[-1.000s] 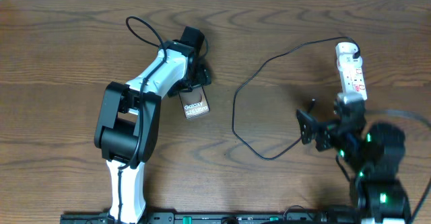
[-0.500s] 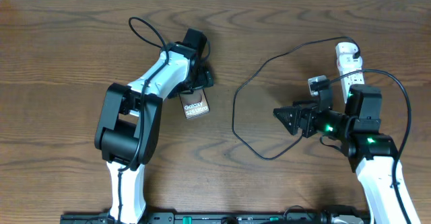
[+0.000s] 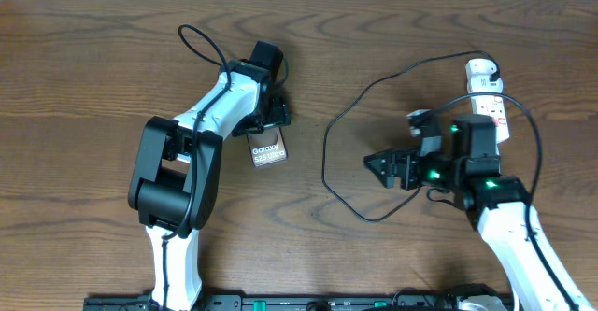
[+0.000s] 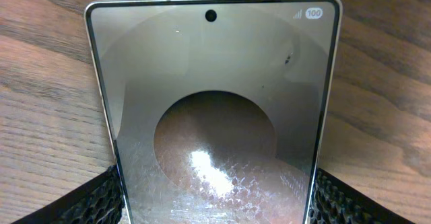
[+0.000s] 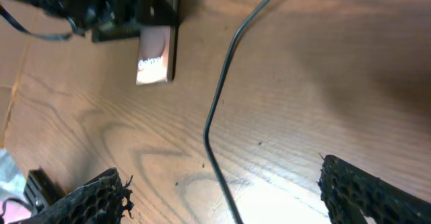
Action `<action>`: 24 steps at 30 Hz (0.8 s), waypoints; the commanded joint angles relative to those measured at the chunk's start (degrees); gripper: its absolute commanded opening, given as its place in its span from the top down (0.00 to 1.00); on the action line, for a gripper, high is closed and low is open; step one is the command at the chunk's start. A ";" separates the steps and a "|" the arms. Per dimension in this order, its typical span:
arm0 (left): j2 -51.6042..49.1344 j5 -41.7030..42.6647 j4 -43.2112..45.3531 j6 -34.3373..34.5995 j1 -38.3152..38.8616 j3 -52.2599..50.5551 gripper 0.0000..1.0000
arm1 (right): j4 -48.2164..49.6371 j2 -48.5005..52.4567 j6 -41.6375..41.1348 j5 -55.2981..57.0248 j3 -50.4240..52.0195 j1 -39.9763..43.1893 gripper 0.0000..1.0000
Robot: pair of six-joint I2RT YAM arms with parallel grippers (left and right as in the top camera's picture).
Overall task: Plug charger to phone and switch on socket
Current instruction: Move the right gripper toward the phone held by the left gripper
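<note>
Reference object: the phone (image 3: 269,150). It lies flat and face up on the wooden table (image 3: 84,59), and its "Galaxy" lettering is readable from overhead.

The left gripper (image 3: 272,117) is at the phone's far end, the end away from the arm bases. In the wrist view its fingers (image 4: 94,200) stand wide, one against each long edge of the phone, holding it across its width. The screen fills that view. A punch-hole dot and a small "100" mark sit at the edge farthest from the fingers.

The right gripper (image 3: 377,168) is well to the right of the phone, over the table, and points toward the phone. Its fingers (image 5: 363,190) are spread wide with only bare table and cable under the gap.

The charger (image 3: 325,152) is a thin black cable looping across the table between the phone and the right gripper. It is clear of the phone and not touching it. One run climbs away to the far end of the socket. In the right wrist view the cable passes on the table below the open fingers, with the phone beyond it. The connector tip cannot be located because the right arm (image 3: 505,218) covers that stretch.

The socket (image 3: 483,79) is a white strip, farther right of the phone than the right gripper. Its near half is hidden under the right arm, and the switch position cannot be read.
</note>
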State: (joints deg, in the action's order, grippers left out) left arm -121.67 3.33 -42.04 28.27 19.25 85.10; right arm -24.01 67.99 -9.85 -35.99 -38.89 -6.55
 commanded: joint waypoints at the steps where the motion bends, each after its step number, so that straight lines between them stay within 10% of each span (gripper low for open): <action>1: -5.46 13.44 -0.50 -2.19 0.50 -4.15 0.20 | 1.53 2.75 -2.38 2.67 -1.18 -3.61 0.08; 24: -5.46 27.06 -8.74 -15.72 0.50 -4.15 0.20 | 40.92 32.37 -18.64 2.67 -1.18 -23.28 0.14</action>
State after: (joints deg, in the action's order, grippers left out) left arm -121.62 30.79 -49.89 16.80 19.31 84.55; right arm 14.85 98.06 -24.45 -33.34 -39.57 -29.06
